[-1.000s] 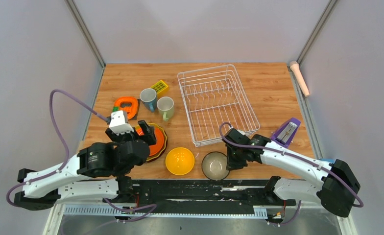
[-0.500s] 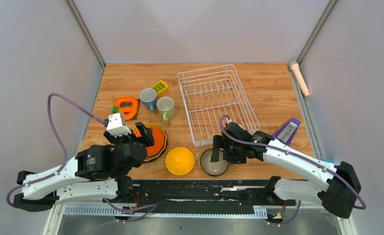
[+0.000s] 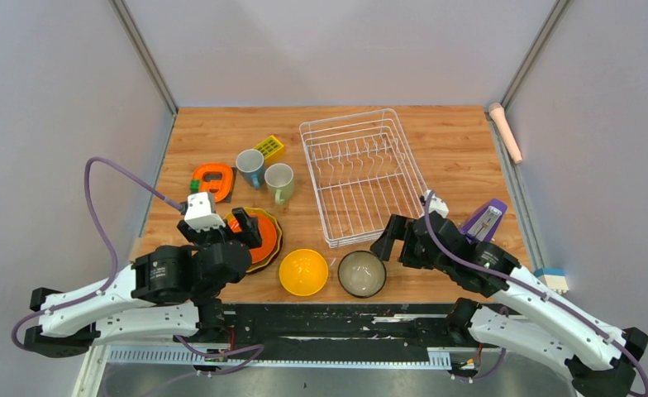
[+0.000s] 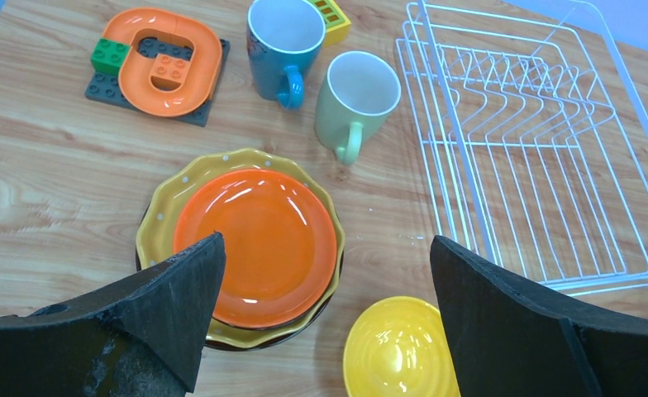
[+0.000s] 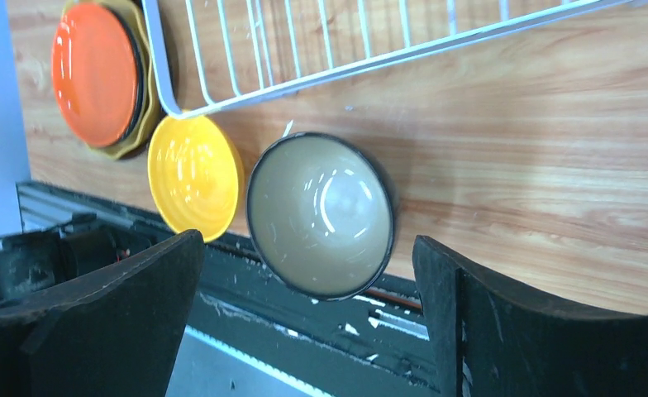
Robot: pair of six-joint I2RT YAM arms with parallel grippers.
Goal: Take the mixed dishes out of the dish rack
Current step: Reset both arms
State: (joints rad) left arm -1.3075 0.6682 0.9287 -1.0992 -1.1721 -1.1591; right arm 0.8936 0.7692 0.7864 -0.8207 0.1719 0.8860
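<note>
The white wire dish rack (image 3: 362,178) (image 4: 461,198) (image 5: 321,78) stands empty at the table's centre back. Left of it are a blue mug (image 3: 250,168) (image 4: 283,45) and a pale green mug (image 3: 279,183) (image 4: 354,99). An orange plate (image 3: 257,232) (image 4: 259,244) (image 5: 93,70) tops a stack on yellow and dark plates. The yellow bowl (image 3: 303,272) (image 4: 395,351) (image 5: 192,174) and the dark bowl (image 3: 362,274) (image 5: 321,211) sit side by side at the front edge. My left gripper (image 3: 245,223) (image 4: 327,240) hovers open over the plates. My right gripper (image 3: 397,241) (image 5: 308,237) is open, just right of the dark bowl, holding nothing.
An orange round gadget on a dark baseplate (image 3: 213,179) (image 4: 164,62) and a yellow studded brick (image 3: 269,147) lie at the back left. A purple object (image 3: 483,222) stands right of the rack. A pink cylinder (image 3: 506,131) rests by the right wall.
My right gripper opened, let go of the dark bowl's rim, and rose. The bowl stays on the table. The left arm barely shifted.
</note>
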